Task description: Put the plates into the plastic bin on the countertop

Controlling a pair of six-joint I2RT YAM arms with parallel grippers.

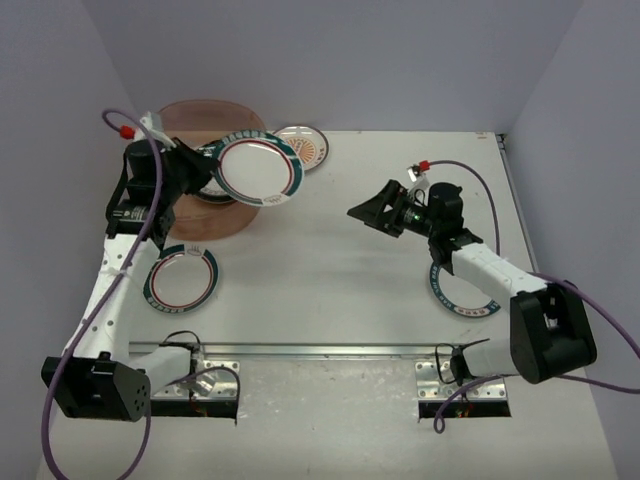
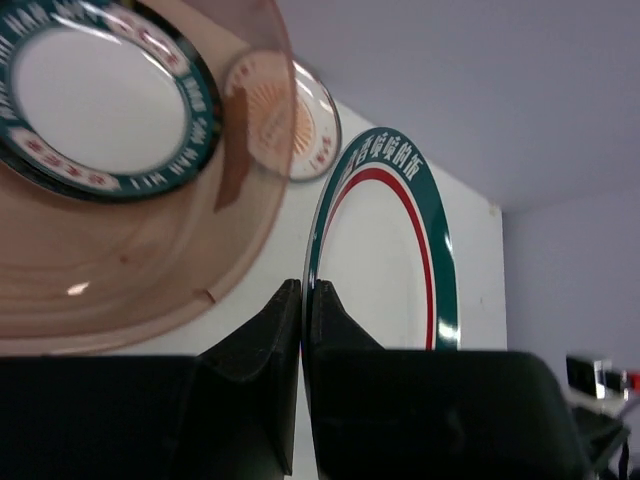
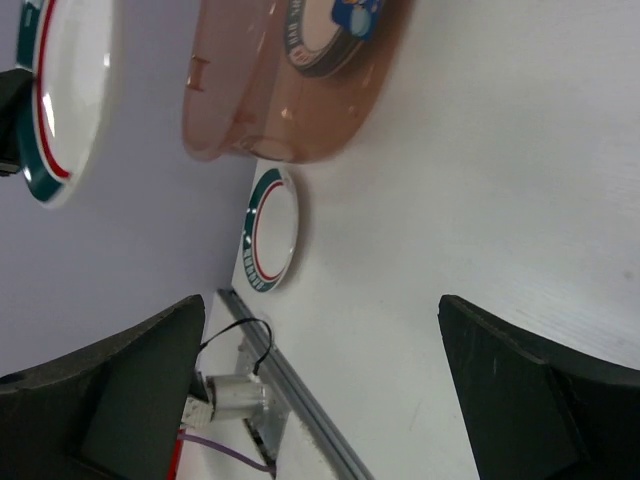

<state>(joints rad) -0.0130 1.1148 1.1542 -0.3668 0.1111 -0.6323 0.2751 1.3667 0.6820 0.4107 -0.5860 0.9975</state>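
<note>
Your left gripper's (image 2: 302, 300) black fingers fill the bottom of the left wrist view. They are pinched tight on the bottom rim of a round white plate with a teal band and red ring (image 2: 385, 270). That plate is held out nearly flat, at a slight tilt, over the right side of the translucent pinkish-brown plastic bin (image 1: 200, 115), not yet inside it.

The hold is only a thin bite on a smooth rim, so a quick swing could let the plate pivot or slip. Released from here, it might clip the bin wall, land outside, or drop hard onto the teal-rimmed plate lying in the bin (image 2: 100, 100).

An orange sunburst plate (image 1: 303, 145) sits just beside the bin's far right corner. Another teal-rimmed plate (image 1: 182, 277) lies on the white countertop (image 1: 340, 280) near the bin. One more (image 1: 462, 295) is partly hidden under your right arm. The right gripper (image 3: 322, 300) is spread wide and empty, well apart from the bin.
</note>
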